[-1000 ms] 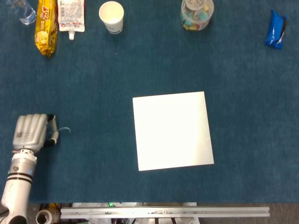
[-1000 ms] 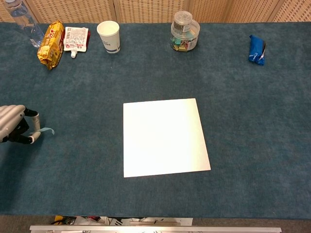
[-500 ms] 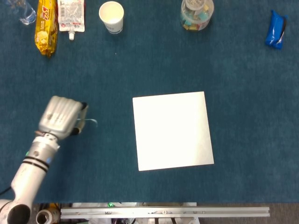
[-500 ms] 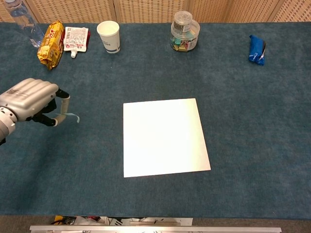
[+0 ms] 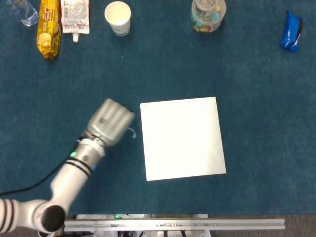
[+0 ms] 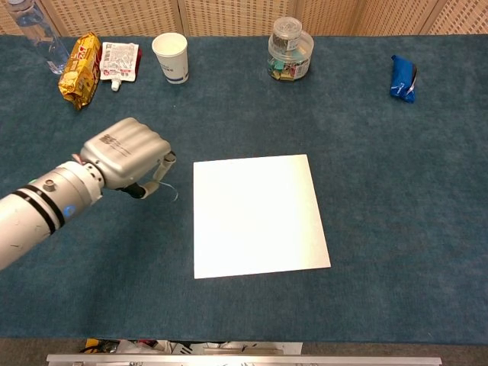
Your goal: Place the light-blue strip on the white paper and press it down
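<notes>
My left hand (image 5: 110, 122) (image 6: 130, 151) hovers just left of the white paper (image 5: 182, 138) (image 6: 257, 215), its fingers curled in. It pinches the light-blue strip (image 5: 132, 132) (image 6: 169, 189), a thin pale ribbon whose free end pokes out on the paper's side. The strip's tip sits a short gap from the paper's left edge. The paper lies flat in the middle of the blue cloth. My right hand appears in neither view.
Along the far edge stand a water bottle (image 6: 34, 32), a yellow snack bag (image 6: 80, 69), a white pouch (image 6: 120, 61), a paper cup (image 6: 171, 57), and a clear jar (image 6: 290, 49). A blue packet (image 6: 402, 78) lies far right. A metal rail (image 5: 173, 224) runs along the near edge.
My left hand has swept to the right across the cloth with the strip, from the table's left edge to just beside the paper.
</notes>
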